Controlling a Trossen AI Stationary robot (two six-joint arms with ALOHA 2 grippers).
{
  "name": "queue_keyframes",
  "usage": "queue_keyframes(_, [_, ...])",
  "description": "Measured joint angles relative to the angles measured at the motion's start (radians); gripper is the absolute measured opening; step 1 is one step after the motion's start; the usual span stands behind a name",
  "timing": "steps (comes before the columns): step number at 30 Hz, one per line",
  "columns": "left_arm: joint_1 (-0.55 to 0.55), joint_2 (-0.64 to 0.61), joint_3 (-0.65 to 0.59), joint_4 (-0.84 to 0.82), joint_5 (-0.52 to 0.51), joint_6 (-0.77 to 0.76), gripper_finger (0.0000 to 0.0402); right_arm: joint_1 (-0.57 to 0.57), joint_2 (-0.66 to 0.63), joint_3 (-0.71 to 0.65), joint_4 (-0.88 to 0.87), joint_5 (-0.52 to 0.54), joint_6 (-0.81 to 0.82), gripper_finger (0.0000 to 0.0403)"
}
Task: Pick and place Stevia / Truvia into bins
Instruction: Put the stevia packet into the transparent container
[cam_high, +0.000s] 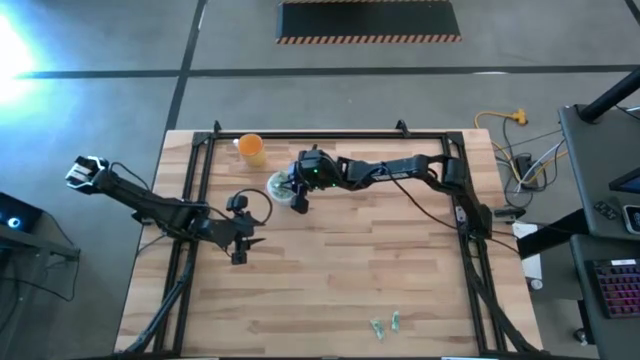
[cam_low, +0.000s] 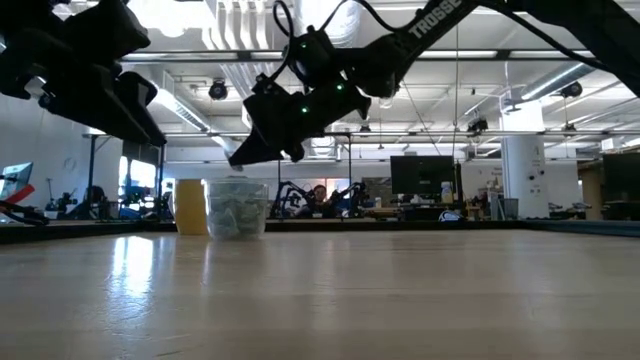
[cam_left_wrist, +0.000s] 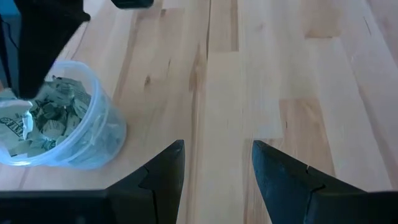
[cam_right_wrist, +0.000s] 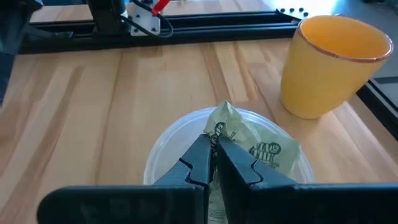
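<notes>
The clear cup (cam_high: 279, 186) stands on its base on the table, filled with green-and-white sachets (cam_left_wrist: 53, 115). My right gripper (cam_right_wrist: 214, 151) hovers just above the cup's rim (cam_right_wrist: 168, 140), shut on one crumpled sachet (cam_right_wrist: 225, 120). In the low view the right gripper (cam_low: 245, 155) is right over the cup (cam_low: 237, 208). Two or three loose sachets (cam_high: 385, 323) lie flat near the table's near edge. My left gripper (cam_left_wrist: 217, 165) is open over bare wood, just to the near side of the cup, touching nothing. My right gripper pinches a crumpled sachet between its two fingertips (cam_right_wrist: 200, 155), coming from above and slanting down over the cup's mouth. The sachet's free part (cam_right_wrist: 227, 115) sticks out past the fingertips, lifted clear above the sachets in the cup.
An orange cup (cam_high: 251, 149) stands upright just beyond the clear cup, near the table's far edge, and shows beside it in the right wrist view (cam_right_wrist: 333, 65). A black frame rail (cam_high: 330, 137) runs along the far edge. Open wood lies in the table's middle and right.
</notes>
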Motion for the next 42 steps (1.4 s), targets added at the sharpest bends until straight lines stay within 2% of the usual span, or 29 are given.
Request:
queue_keyframes(11, [0.0, 0.0, -0.001, 0.008, 0.0, 0.0, 0.0171, 0.0, -0.005, 0.0, -0.007, 0.001, -0.046, 0.002])
queue_keyframes(20, [0.0, 0.0, -0.004, 0.008, 0.0, 0.0, 0.0171, 0.0, -0.005, 0.0, -0.018, 0.001, -0.061, 0.0104])
queue_keyframes(26, [0.0, 0.0, -0.005, 0.011, 0.0, 0.0, 0.0171, 0.0, -0.035, 0.0, -0.069, 0.001, -0.083, 0.0131])
queue_keyframes(31, [0.0, 0.001, -0.007, 0.033, 0.0, 0.002, 0.0171, 0.024, -0.148, 0.002, -0.271, 0.001, -0.118, 0.0127])
queue_keyframes(37, [0.0, 0.007, -0.008, 0.056, 0.0, 0.003, 0.0171, 0.09, -0.317, 0.002, -0.652, -0.007, -0.107, 0.0115])
queue_keyframes(42, [0.0, 0.042, -0.01, 0.179, 0.001, 0.058, 0.0171, 0.185, -0.431, -0.004, -0.934, -0.008, 0.021, 0.0107])
